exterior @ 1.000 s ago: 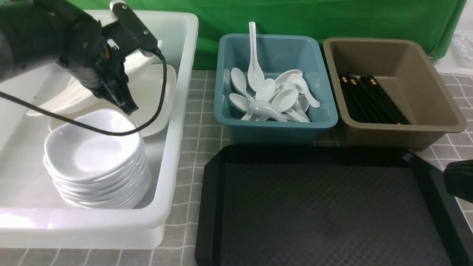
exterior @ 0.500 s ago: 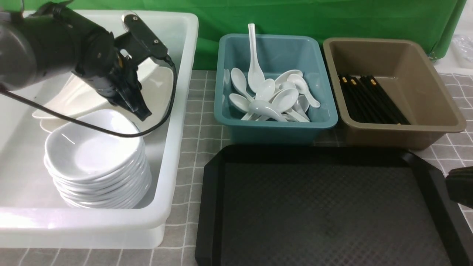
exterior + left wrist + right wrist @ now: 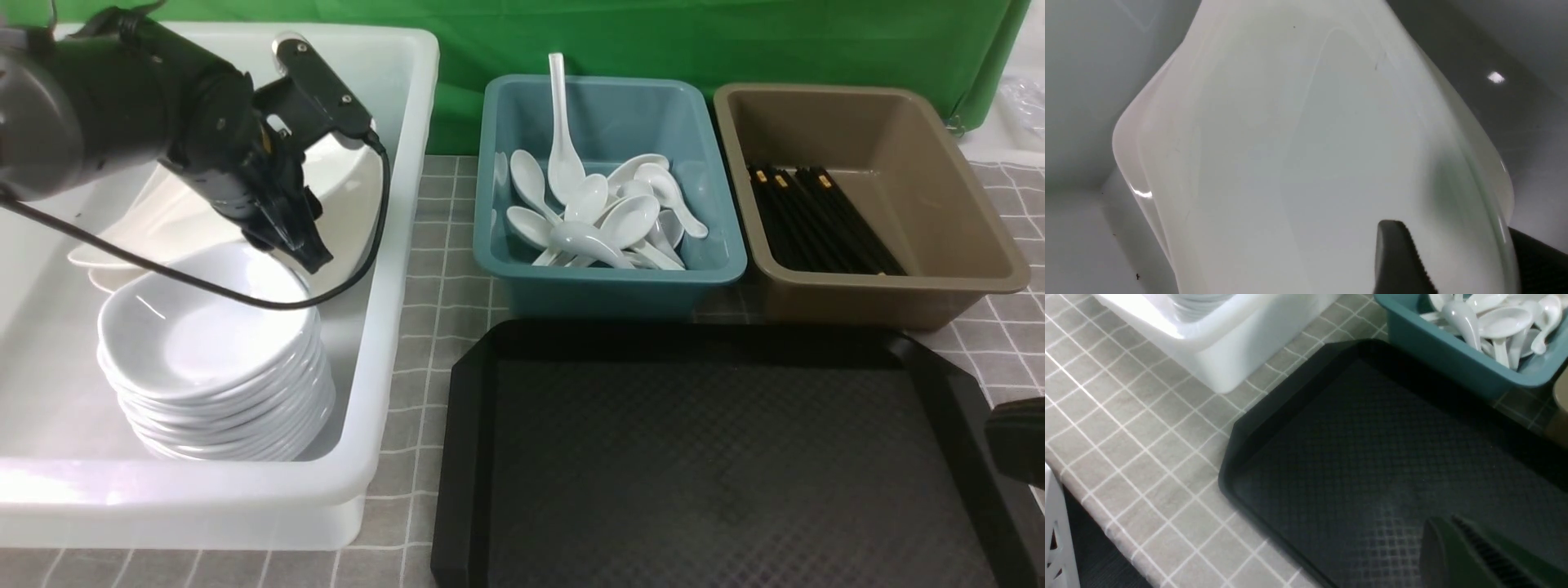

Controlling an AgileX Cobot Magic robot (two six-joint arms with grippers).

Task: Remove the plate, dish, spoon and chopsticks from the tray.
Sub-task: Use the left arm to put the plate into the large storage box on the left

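Note:
The large white plate (image 3: 353, 200) leans tilted on other plates inside the white tub (image 3: 404, 245); it fills the left wrist view (image 3: 1298, 155). My left gripper (image 3: 306, 253) (image 3: 1457, 261) is open, one finger over the plate's face and the other behind its rim, with a gap showing. A stack of small white dishes (image 3: 208, 343) stands in the tub's front part. White spoons (image 3: 604, 216) lie in the teal tub, black chopsticks (image 3: 824, 220) in the brown tub. Nothing lies on the black tray (image 3: 718, 457) (image 3: 1372, 449). My right gripper (image 3: 1016, 441) (image 3: 1453, 547) hangs shut over the tray's right edge.
The teal tub (image 3: 608, 286) and brown tub (image 3: 963, 294) stand side by side just behind the tray. The white tub's tall wall runs along the tray's left. A grey checked cloth (image 3: 424, 343) covers the table, and a green backdrop (image 3: 735, 41) closes off the rear.
My left gripper carried the plate a little to the right in the white tub, then its jaws opened off the rim. The right gripper sank slightly at the frame's right edge.

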